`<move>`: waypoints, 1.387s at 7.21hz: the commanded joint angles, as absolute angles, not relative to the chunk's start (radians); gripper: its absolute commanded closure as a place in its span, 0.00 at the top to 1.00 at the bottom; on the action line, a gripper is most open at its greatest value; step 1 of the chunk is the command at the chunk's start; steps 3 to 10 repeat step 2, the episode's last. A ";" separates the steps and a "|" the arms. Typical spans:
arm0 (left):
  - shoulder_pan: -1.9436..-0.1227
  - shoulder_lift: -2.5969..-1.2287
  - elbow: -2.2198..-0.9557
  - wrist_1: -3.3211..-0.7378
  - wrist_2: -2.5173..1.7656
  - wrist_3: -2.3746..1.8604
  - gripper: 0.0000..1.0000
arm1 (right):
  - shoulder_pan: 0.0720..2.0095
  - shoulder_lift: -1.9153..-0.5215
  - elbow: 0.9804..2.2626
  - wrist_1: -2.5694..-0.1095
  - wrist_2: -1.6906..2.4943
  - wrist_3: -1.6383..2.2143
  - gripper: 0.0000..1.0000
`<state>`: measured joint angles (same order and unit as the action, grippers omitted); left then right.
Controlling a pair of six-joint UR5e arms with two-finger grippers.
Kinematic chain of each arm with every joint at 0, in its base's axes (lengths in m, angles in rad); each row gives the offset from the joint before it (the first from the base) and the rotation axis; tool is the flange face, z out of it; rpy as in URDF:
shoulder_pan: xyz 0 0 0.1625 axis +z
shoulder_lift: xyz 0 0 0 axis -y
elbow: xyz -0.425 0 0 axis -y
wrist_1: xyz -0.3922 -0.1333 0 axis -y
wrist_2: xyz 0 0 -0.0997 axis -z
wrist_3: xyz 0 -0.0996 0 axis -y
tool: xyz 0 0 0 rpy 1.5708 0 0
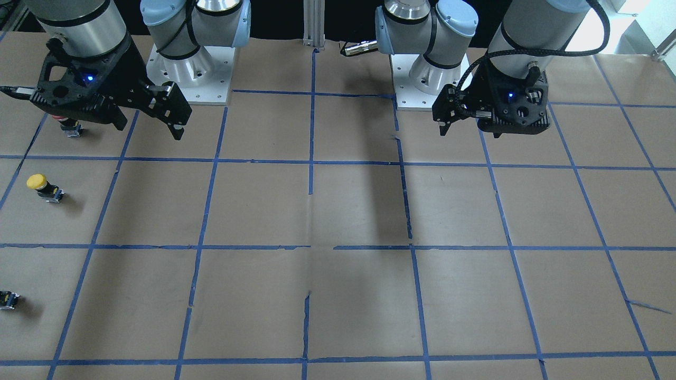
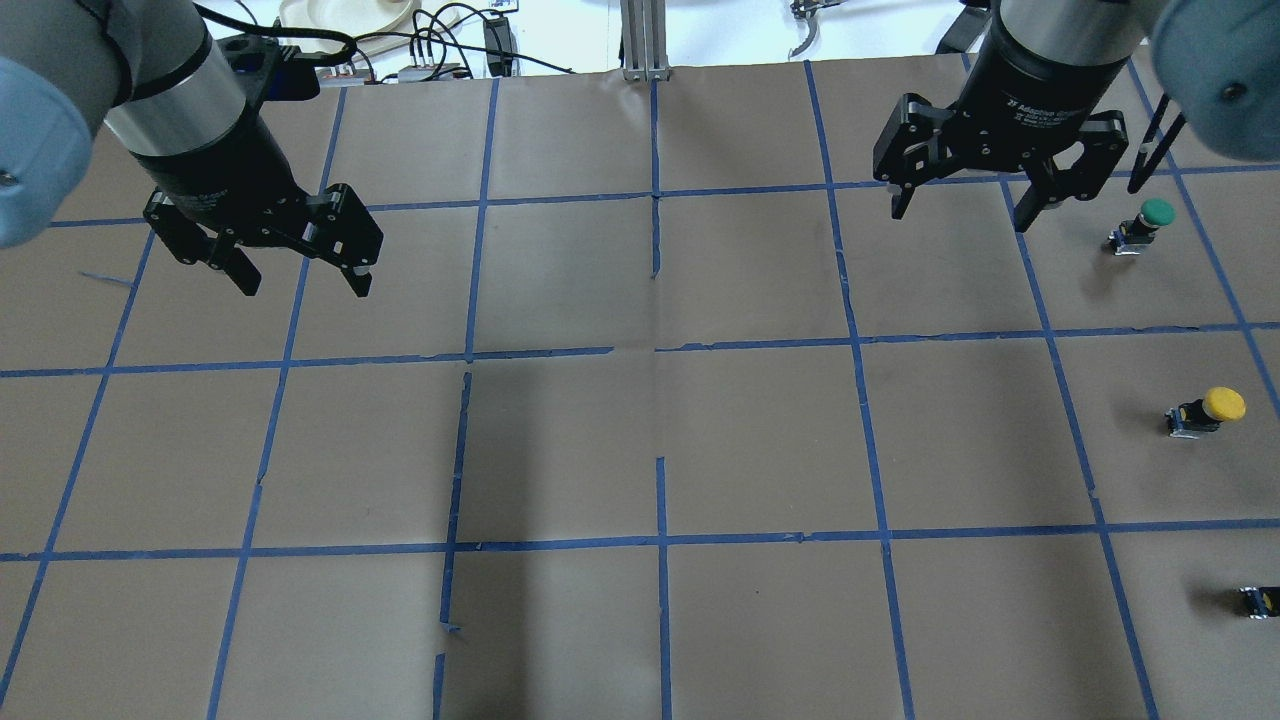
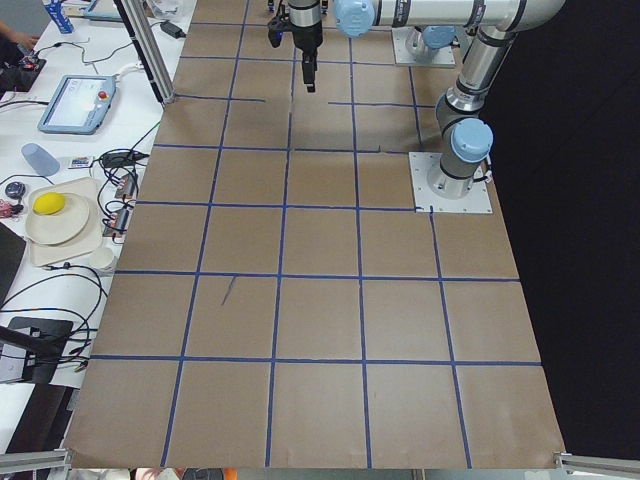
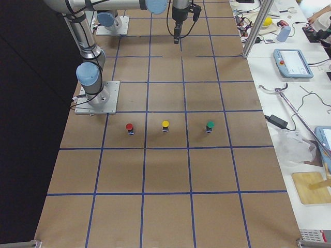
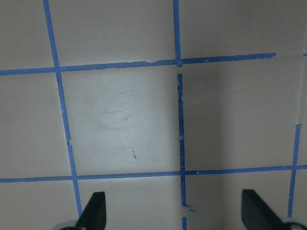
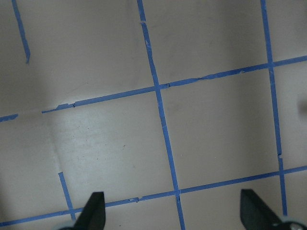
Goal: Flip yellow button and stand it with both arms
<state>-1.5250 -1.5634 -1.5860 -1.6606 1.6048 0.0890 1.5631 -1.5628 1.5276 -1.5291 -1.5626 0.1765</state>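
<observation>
The yellow button (image 1: 42, 186) sits on the brown paper at the table's end on my right side; it also shows in the overhead view (image 2: 1208, 409) and the exterior right view (image 4: 165, 125), where it seems to stand cap up. My right gripper (image 2: 960, 218) hangs open and empty, high above the table and well apart from the button; it also shows in the front view (image 1: 149, 130). My left gripper (image 2: 305, 288) is open and empty over the other half of the table (image 1: 469, 131). Both wrist views show only open fingertips (image 5: 94, 211) (image 6: 94, 211) over bare paper.
A red-capped button (image 4: 129, 127) stands on the robot side of the yellow one, partly hidden under my right gripper in the front view (image 1: 69, 126). A green-capped button (image 2: 1146, 224) stands beyond it. Blue tape lines (image 2: 660, 360) grid the paper. Operator gear lies beyond the far edge.
</observation>
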 commanded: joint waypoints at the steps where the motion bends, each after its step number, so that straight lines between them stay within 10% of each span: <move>1: -1.526 -1.563 -1.582 -1.660 1.606 0.089 1.00 | 1.563 -1.565 1.529 -1.539 -1.560 0.175 1.00; 10: -1.525 -1.565 -1.586 -1.660 1.608 0.089 1.00 | 1.563 -1.563 1.529 -1.539 -1.560 0.175 1.00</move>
